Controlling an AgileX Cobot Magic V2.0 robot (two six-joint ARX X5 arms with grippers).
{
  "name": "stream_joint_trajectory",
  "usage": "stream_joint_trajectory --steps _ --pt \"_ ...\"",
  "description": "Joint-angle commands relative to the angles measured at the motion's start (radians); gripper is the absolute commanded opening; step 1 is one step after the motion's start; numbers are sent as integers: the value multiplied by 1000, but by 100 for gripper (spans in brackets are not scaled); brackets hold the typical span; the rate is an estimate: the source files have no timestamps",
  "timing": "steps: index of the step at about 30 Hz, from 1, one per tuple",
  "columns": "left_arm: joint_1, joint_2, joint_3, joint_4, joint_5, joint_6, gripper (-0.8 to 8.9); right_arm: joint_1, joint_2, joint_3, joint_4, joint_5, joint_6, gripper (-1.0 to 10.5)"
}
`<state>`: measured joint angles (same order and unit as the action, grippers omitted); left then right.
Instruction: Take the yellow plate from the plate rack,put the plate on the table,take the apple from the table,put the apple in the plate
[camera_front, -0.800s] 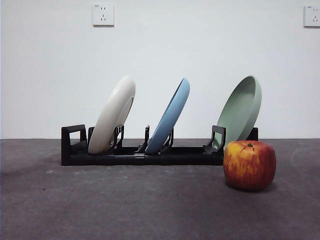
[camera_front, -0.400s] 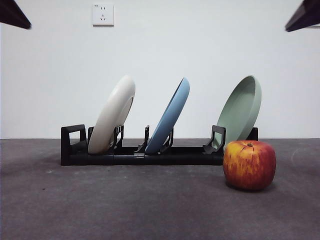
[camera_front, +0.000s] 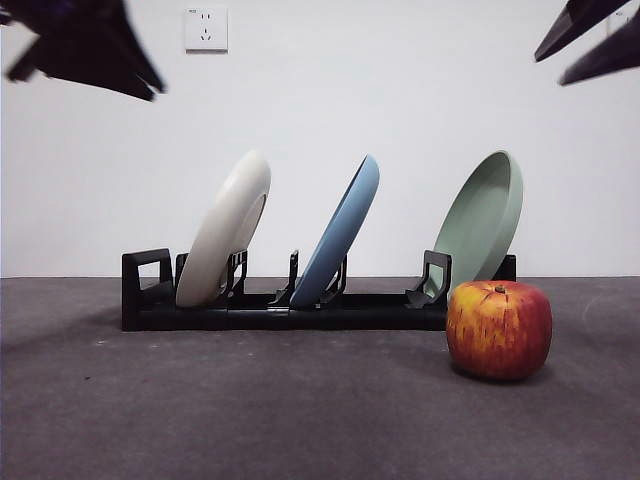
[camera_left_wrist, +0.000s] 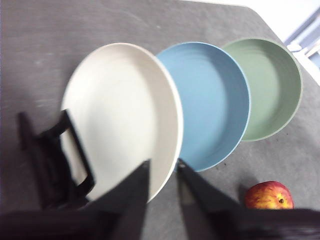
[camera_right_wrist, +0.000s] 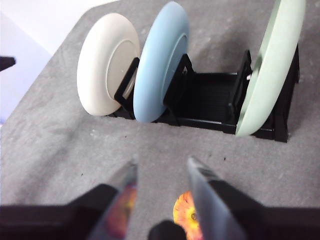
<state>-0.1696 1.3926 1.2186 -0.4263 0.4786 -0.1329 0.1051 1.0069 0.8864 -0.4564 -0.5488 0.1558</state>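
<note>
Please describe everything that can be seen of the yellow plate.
The yellow plate is large, round and shallow, matte cream with a faint yellow tint and a raised rim. It stands on edge, tilted, in an end slot of the plate rack, beside the blue plate, leaning against black prongs. Nothing grips it: the left gripper is above its rim, jaws open.

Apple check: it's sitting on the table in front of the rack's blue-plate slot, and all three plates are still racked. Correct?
Not quite. In the front view the apple sits on the table in front of the sage-green plate, at the plate rack's end, not by the blue plate. All three plates, including the yellow plate, are racked.
</note>
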Motion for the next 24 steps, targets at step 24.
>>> stream_joint_trajectory --steps 24 --pt "-191 346 255 -39 -209 -1 107 1 8 3 2 0 -15 252"
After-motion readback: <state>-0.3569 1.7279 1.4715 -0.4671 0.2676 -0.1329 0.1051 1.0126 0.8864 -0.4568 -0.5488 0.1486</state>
